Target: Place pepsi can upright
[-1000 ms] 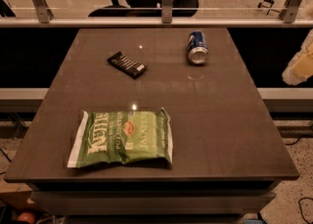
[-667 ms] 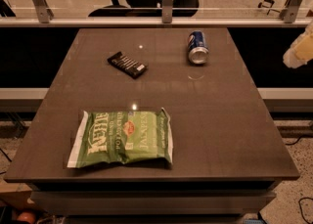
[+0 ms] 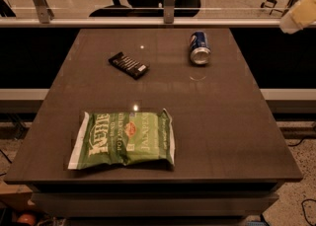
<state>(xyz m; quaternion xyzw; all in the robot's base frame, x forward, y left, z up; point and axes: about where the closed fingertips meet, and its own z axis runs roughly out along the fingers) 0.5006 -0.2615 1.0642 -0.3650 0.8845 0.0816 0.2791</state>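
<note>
The pepsi can (image 3: 199,48) lies sideways on the desk (image 3: 222,121), liable to roll if nudged; the end effector (image 3: 298,15) hangs well apart, its grip state impossible to tell.

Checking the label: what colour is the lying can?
The can is blue with silver ends, camera view; the hand sits upper right.

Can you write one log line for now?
can: lying on side, far right of table | pincer: upper right, beyond table, apart from can | status: not upright yet
</note>
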